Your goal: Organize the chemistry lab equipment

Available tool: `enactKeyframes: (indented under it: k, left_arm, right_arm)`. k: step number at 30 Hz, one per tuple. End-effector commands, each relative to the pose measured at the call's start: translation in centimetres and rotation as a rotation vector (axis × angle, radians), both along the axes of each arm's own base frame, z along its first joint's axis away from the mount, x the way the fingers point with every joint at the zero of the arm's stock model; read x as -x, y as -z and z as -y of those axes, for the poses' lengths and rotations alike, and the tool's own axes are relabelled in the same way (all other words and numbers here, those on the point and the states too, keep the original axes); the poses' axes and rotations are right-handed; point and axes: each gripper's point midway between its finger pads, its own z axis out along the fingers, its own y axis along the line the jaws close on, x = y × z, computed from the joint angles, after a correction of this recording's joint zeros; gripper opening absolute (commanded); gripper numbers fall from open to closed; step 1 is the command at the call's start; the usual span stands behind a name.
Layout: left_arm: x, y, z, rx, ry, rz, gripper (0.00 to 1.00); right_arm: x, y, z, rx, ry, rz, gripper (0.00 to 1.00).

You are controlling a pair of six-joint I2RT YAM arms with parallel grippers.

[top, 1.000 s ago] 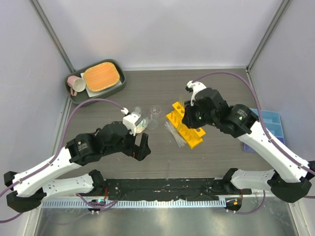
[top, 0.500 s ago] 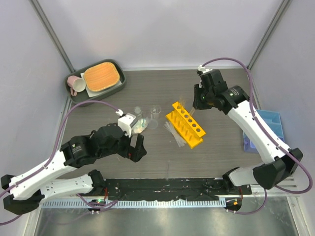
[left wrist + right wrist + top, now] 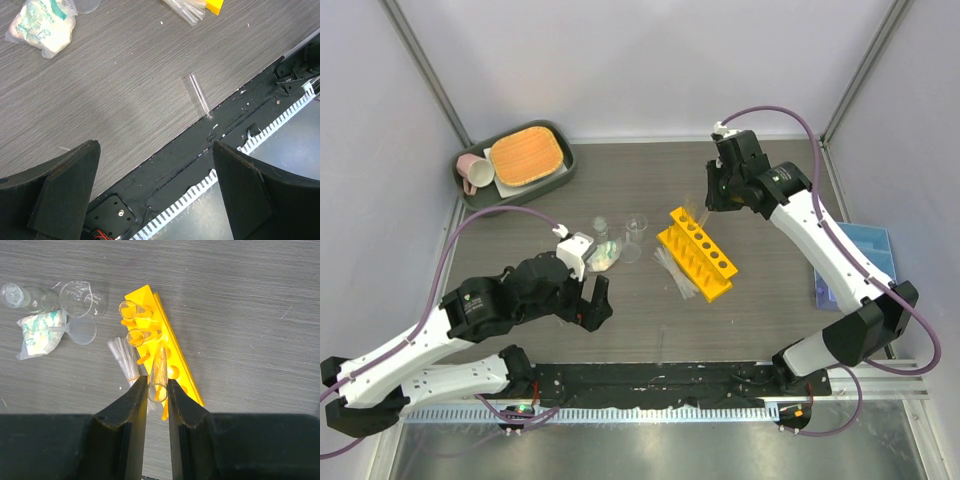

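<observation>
From above, the right gripper [image 3: 157, 390] is mostly hidden under its own wrist, and the glass it carries cannot be made out there. The wrist camera shows it better. The two fingers are closed narrowly on a thin clear tube [image 3: 160, 367], pinching it just below its open mouth. The tube's far end points down at the yellow-orange rack [image 3: 150, 299], perhaps over the third hole; whether it has entered the hole cannot be told. The fingers cover the near end of the rack.

The right arm crosses the blue tray [image 3: 875, 250] at the table's right edge, so its compartments are not readable.

The left gripper [image 3: 155, 147] hangs high over the table's near edge with its jaws spread wide and nothing between them. Its fingers are cut off by the bottom of the wrist view.

The rack lies aslant in the middle of the table [image 3: 620, 180], with two clear tubes standing in its far holes. The pipette bundle [image 3: 125, 357] lies just beside its left side. Left of that stand the small beakers [image 3: 75, 297], hard to count because the glass overlaps, next to a crumpled white-and-green packet [image 3: 42, 30]. One loose tube [image 3: 199, 95] lies alone near the front edge.

The grey tray [image 3: 565, 160], holding an orange pad [image 3: 527, 155] and a pink mug [image 3: 472, 172], sits in the far left corner.
</observation>
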Motion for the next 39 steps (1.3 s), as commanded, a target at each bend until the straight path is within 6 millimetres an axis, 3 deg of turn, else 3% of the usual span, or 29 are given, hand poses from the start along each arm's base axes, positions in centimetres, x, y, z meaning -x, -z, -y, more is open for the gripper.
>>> enactKeyframes:
  k: [1,8,27,39]
  left_arm:
    - [-0.4,-0.3,-0.2,-0.001,-0.01,0.022,1.0]
    - [-0.5,-0.3,0.2,-0.002,-0.005,0.023,1.0]
    - [-0.5,-0.3,0.2,0.002,-0.003,0.021,1.0]
    - [-0.5,0.5,-0.1,-0.022,0.0,0.028,1.0]
  right_arm:
    - [-0.9,-1.7,0.7,0.02,0.019,0.068,0.03]
    - [-0.4,-1.3,0.8,0.032,0.0,0.046,0.04]
    - [0.7,3.0,0.0,0.07,-0.031,-0.054,0.04]
    - [0.2,5.9,-1.4,0.122,-0.03,-0.075,0.03]
